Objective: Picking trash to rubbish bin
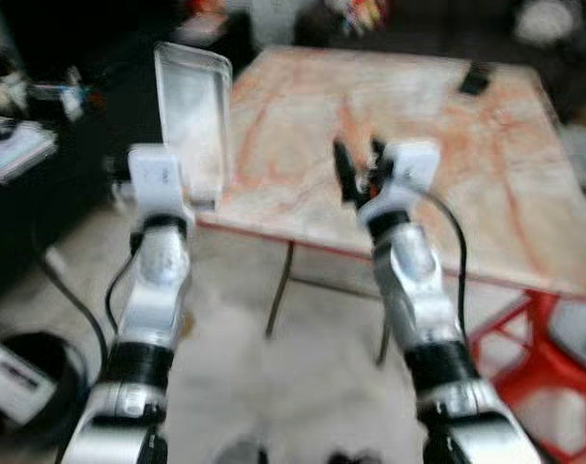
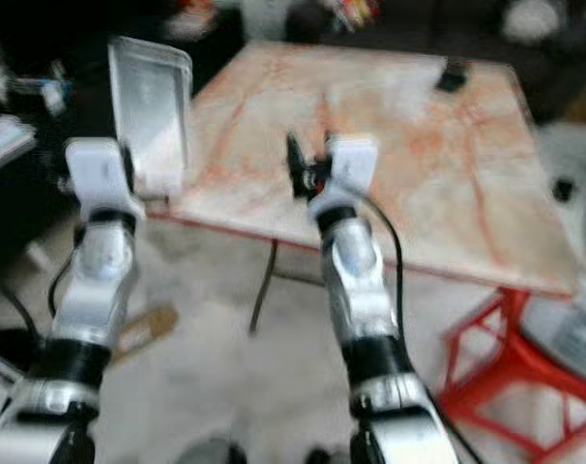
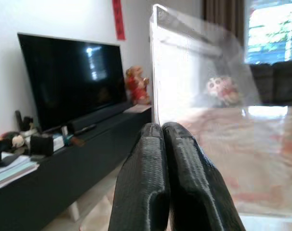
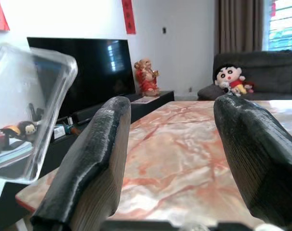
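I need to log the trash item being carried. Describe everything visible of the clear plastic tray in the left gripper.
The clear plastic tray is a shallow rectangular container with rounded corners and a raised rim, transparent and slightly cloudy, apparently empty. It stands upright on its short edge, pinched at its lower edge by the closed fingers of the left gripper. It hangs beside the near left corner of the pink-veined marble table, raised above the tabletop level. The right gripper hovers open nearby, apart from it.

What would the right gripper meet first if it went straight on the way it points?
Probably nothing soon: the open right gripper points along the bare marble table; the clear plastic tray stands off to one side.
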`<state>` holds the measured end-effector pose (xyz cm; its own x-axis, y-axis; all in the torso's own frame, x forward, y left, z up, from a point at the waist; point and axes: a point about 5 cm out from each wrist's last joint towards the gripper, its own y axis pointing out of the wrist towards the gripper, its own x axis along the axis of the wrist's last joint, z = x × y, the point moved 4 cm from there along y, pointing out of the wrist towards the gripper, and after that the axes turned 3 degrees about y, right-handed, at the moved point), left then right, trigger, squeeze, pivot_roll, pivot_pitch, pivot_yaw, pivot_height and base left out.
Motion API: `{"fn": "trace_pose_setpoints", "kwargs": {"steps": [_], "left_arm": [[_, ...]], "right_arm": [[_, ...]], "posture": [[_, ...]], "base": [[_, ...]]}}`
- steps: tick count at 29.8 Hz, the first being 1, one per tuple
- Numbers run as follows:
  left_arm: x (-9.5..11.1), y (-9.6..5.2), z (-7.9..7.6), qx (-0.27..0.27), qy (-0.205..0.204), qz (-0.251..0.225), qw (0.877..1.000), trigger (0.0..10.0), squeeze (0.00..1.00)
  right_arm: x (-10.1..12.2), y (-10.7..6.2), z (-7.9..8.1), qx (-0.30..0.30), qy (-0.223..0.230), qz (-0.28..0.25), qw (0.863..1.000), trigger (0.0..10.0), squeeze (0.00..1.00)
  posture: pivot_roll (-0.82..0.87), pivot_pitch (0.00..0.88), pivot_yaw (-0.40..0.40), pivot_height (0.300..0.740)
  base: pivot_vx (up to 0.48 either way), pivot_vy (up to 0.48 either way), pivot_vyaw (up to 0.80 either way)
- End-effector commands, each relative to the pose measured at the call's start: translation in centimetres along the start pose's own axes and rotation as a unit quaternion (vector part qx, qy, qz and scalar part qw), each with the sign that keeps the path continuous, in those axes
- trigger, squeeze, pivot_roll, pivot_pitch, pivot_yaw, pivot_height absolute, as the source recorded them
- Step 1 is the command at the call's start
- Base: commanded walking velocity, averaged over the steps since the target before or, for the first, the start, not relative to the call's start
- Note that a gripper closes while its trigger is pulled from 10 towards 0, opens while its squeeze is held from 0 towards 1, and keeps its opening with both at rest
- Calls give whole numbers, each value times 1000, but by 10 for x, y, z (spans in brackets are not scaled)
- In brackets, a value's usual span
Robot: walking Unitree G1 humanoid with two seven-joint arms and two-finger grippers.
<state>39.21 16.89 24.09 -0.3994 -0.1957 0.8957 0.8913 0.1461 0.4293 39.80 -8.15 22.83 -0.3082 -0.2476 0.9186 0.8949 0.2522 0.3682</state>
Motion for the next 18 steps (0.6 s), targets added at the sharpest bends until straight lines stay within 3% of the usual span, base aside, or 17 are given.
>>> {"fn": "trace_pose_setpoints", "kwargs": {"steps": [1, 7, 9, 13, 14, 16, 18], "left_arm": [[-2, -1, 0, 0, 3, 4, 1000, 10000, 0], [-8, -2, 1, -3, 9, 18, 1000, 10000, 0], [-22, -6, 5, -6, 8, 40, 999, 10000, 0], [-24, -7, 5, -8, 7, 44, 999, 10000, 0], [-71, -26, 11, -35, 28, 121, 992, 10000, 0], [-102, -45, 17, -50, 30, 176, 983, 10000, 0], [-120, -60, 23, -47, 16, 210, 977, 10000, 0]], "right_arm": [[1, 0, 0, -1, 2, -2, 1000, 10000, 0], [-3, -1, -6, -8, 0, 5, 1000, 10000, 0], [-18, -7, -20, -36, 12, 31, 999, 10000, 0], [-20, -8, -22, -39, 13, 35, 999, 10000, 0], [-53, -25, -37, -61, 11, 92, 994, 10000, 0], [-76, -41, -46, -75, 2, 135, 988, 10000, 0], [-95, -55, -54, -86, -6, 171, 982, 10000, 0]], "posture": [[84, 111, 9, 740], [82, 109, 8, 740], [86, 108, 3, 740], [86, 108, 3, 740], [83, 111, 5, 740], [78, 116, 6, 740], [78, 119, 5, 740]], "base": [[-300, 0, 0], [-294, 0, 0], [0, 0, 0], [0, 0, 0], [0, 0, 0], [0, 0, 0], [0, 0, 0]]}}
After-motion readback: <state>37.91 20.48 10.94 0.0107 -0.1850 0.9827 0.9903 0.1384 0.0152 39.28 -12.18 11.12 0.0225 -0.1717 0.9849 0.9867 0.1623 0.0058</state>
